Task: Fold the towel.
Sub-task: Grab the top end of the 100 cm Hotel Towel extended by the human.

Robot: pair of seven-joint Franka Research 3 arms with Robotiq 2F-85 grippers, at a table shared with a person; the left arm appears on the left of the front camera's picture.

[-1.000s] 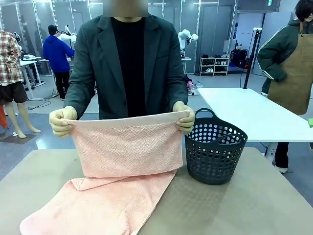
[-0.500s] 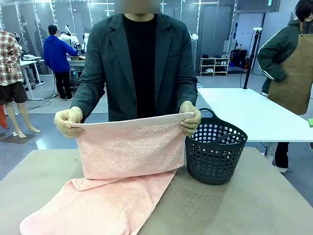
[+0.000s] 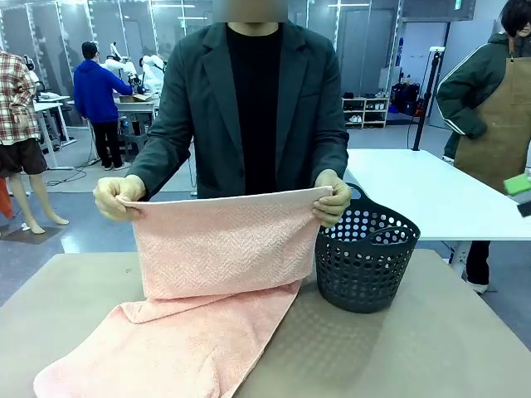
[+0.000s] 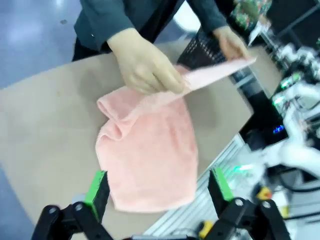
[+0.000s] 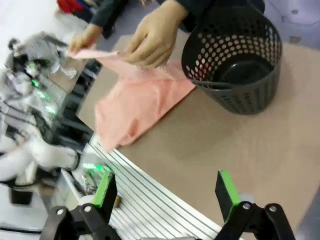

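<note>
Towel (image 3: 220,249) is not folded yet: the person (image 3: 257,108) pinches its 2 far corners up over the bench (image 3: 398,356), the rest lying flat beside the laundry basket (image 3: 365,265). Robot's left hand (image 4: 157,182) and right hand (image 5: 166,187) gape wide, empty.

1. Towel (image 3: 216,249): pale salmon pink. Herringbone weave on the hanging part; the band (image 3: 224,199) along the top edge is plain and smooth.
2. Basket (image 3: 365,257): dark grey, near black. Walls are perforated with rows of round holes.
3. Table (image 3: 398,348): dull tan-brown, uniform, with a faint fine texture.
4. Jacket (image 3: 191,108): dark grey-green, plain.
5. Shirt (image 3: 255,108): black, plain.
6. Left gripper (image 4: 157,182): black, with bright green pads (image 4: 95,186).
7. Right gripper (image 5: 165,189): same black and green.
8. Far table (image 3: 431,191): white, plain.
</note>
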